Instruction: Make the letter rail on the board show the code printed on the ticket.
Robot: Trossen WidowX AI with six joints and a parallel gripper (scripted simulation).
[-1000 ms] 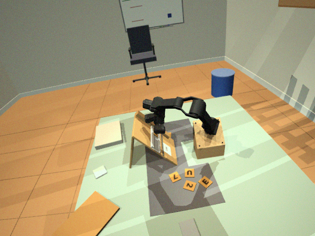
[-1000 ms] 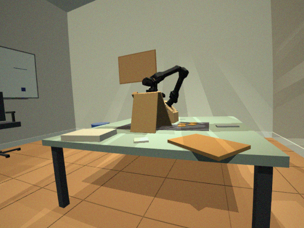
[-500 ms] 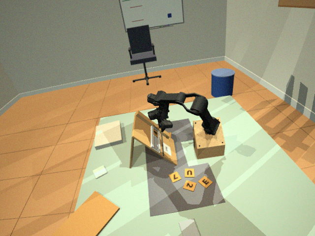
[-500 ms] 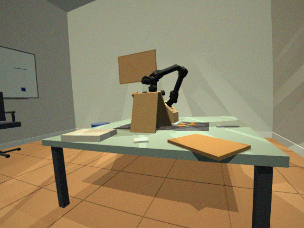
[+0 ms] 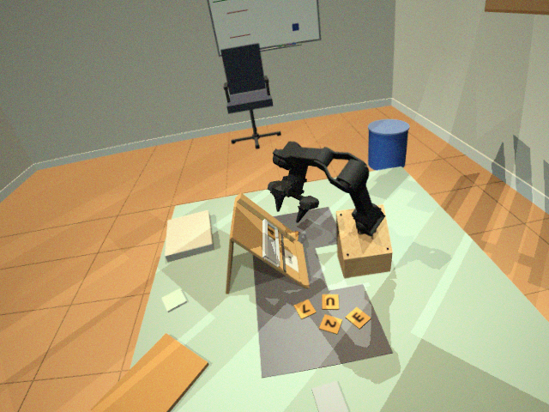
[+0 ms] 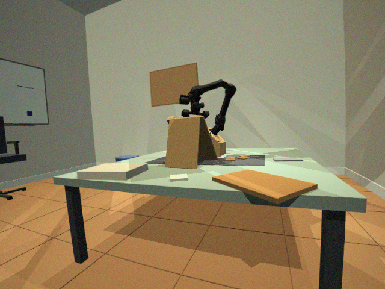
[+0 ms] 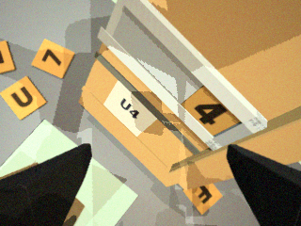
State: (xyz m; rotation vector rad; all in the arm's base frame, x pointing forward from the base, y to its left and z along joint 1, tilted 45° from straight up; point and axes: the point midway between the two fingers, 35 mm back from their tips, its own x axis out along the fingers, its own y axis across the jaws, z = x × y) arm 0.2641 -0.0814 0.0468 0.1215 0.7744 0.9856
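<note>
The tilted wooden board (image 5: 250, 223) (image 6: 183, 142) carries the pale rail (image 7: 209, 72). The ticket (image 5: 291, 260) (image 7: 129, 108) below it reads U4. A 4 tile (image 7: 211, 112) sits in the rail near its right end, with a narrow grey strip to its right. The U tile (image 5: 330, 301) (image 7: 23, 98), 7 tile (image 5: 304, 309) (image 7: 53, 57), 2 tile (image 5: 330, 324) and an E-like tile (image 5: 358, 317) lie on the grey mat. Another E-like tile (image 7: 203, 194) shows past the board's lower right. My gripper (image 5: 288, 215) (image 7: 158, 150) is open and empty above the board; the exterior view hides its tips.
A cream block (image 5: 188, 234) (image 6: 108, 171) and small pale pad (image 5: 174, 299) (image 6: 178, 177) lie behind the board. An orange slab (image 5: 164, 377) (image 6: 264, 185) overhangs the counter's edge. A grey slab (image 5: 330, 396) (image 6: 287, 159) lies beyond the mat (image 5: 292, 354).
</note>
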